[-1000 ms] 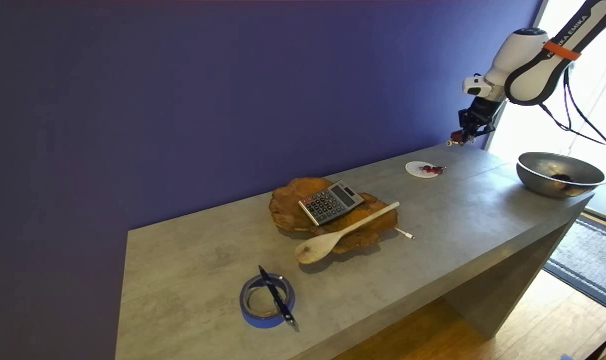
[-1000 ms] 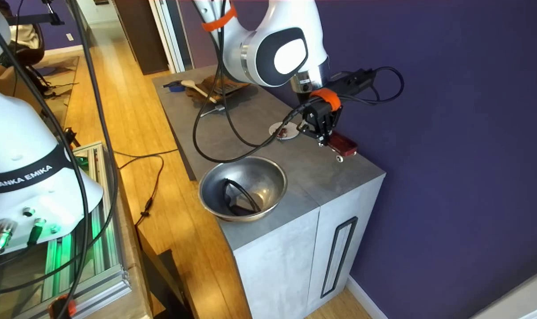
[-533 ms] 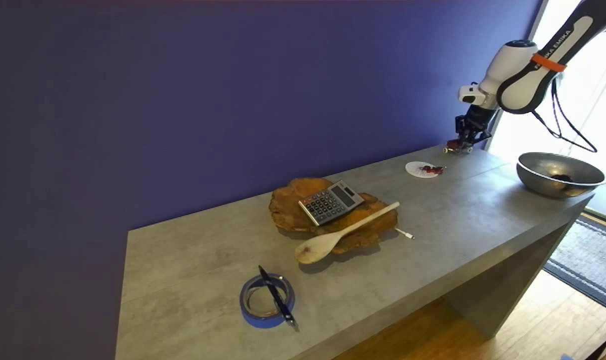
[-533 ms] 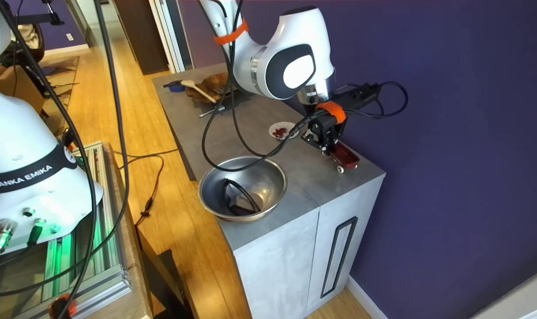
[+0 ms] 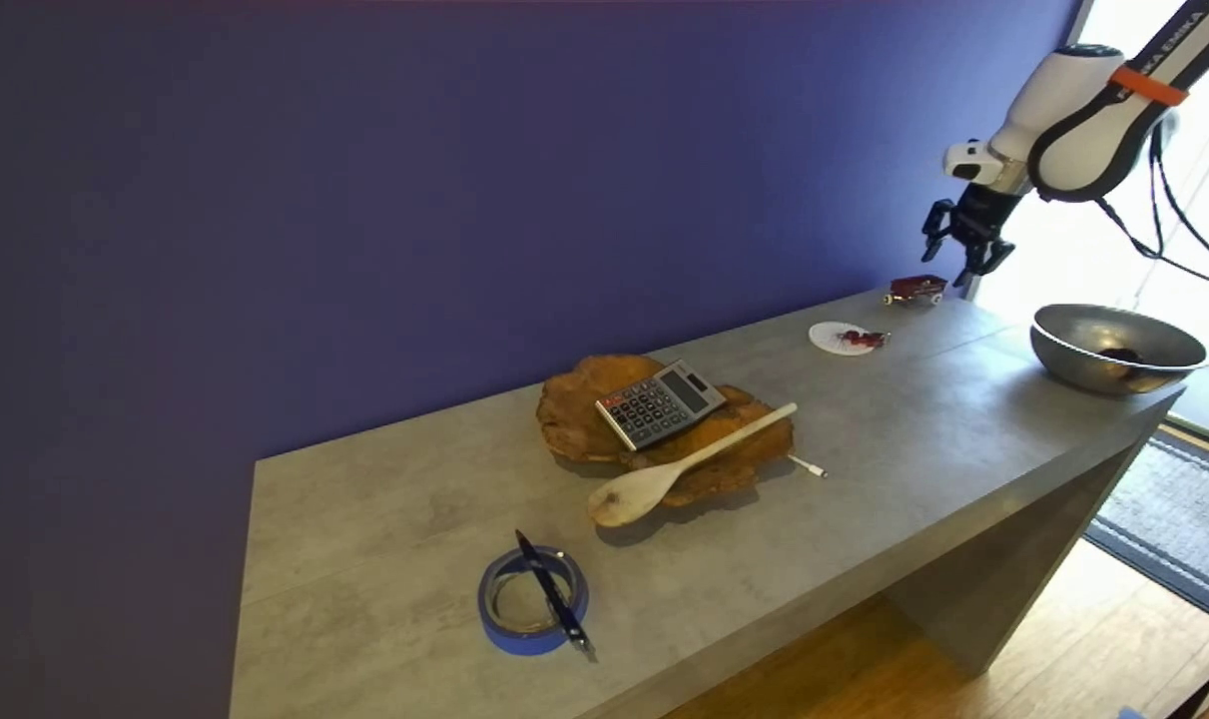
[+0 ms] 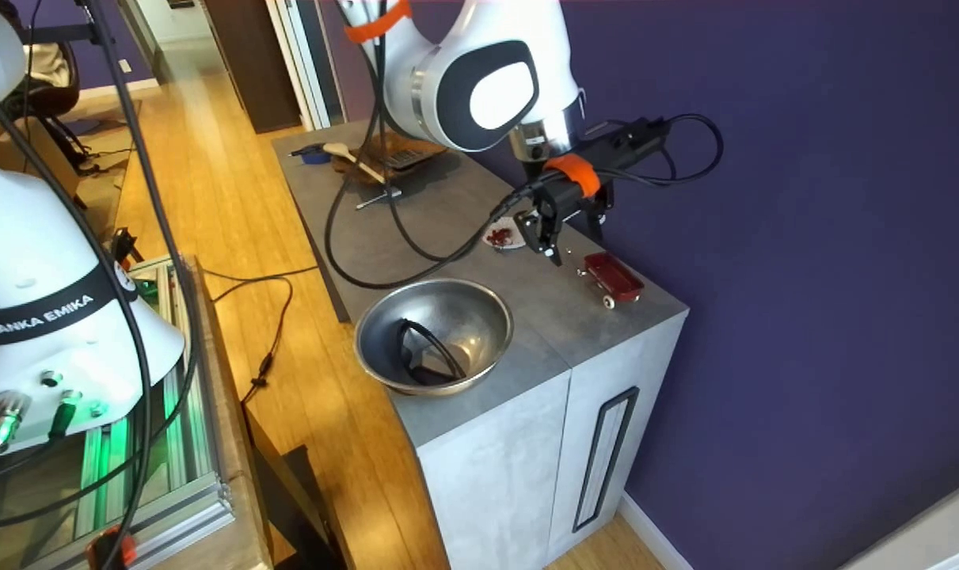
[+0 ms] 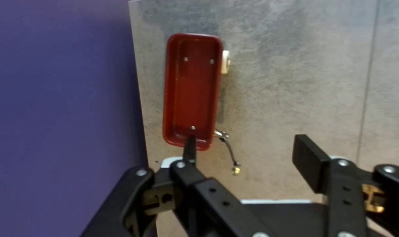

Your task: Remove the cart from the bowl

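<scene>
The cart [image 6: 614,277] is a small dark red toy wagon with white wheels, upright on the grey counter near the purple wall. Its open red tray [image 7: 193,89] and thin metal handle [image 7: 230,150] show in the wrist view. The bowl [image 6: 483,317], wide and silver, stands apart from it by the counter's front edge; both exterior views show it. My gripper [image 5: 946,270] is above the counter, just clear of the cart. Its jaws stand wide apart, nothing between them. In the wrist view the left finger [image 7: 190,148] overlaps the cart's near end.
A dark looped item [image 6: 431,374] lies in the bowl. Near the cart is a white disc [image 5: 826,340] with red pieces. Farther along are a calculator [image 5: 664,404] on a brown wooden dish [image 5: 579,399], a wooden spoon [image 5: 636,496] and blue tape [image 5: 524,644] under a pen. The wall rises behind.
The cart was held above the counter, then lowered onto it. Since then the gripper has opened, let the cart go and moved up and away from it.
</scene>
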